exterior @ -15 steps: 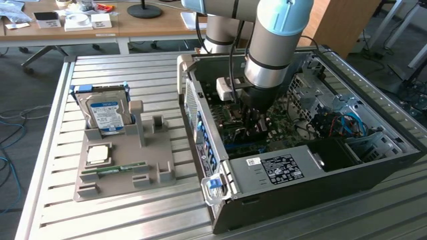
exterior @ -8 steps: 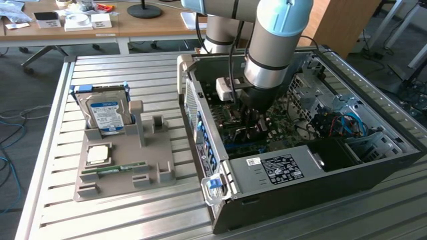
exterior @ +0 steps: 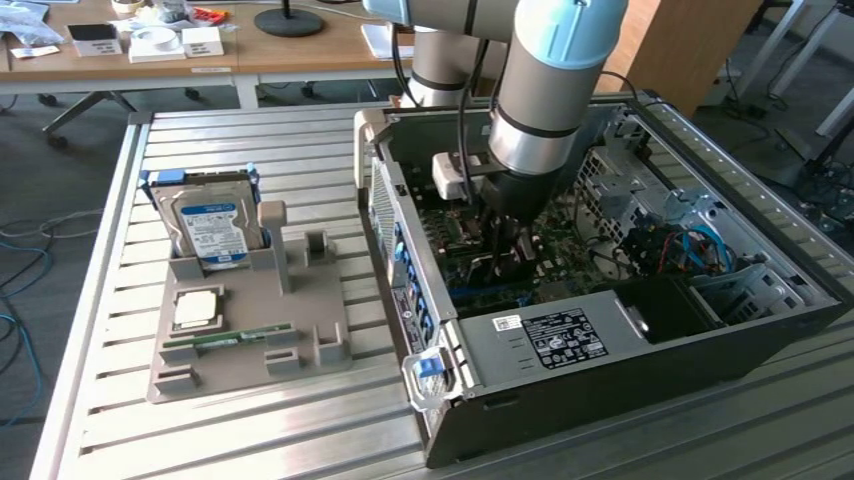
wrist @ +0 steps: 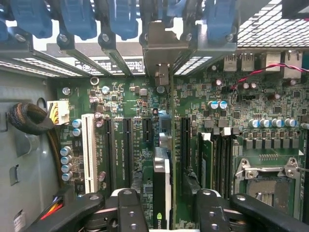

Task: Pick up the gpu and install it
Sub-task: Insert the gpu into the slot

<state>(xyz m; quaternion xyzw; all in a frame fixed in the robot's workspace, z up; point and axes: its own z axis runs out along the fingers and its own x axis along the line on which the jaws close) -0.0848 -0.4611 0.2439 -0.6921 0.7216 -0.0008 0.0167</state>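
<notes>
A slatted metal table [exterior: 227, 420] carries the setup. Directly on it sits an open computer case [exterior: 747, 350] (side panel off, its inside facing up), taking up the exterior view's right half. Beside the case, toward the exterior view's left, rests a flat grey parts holder [exterior: 254, 375]. The holder and the case stand close together but apart, with bare slats showing between them and in front of both.
</notes>
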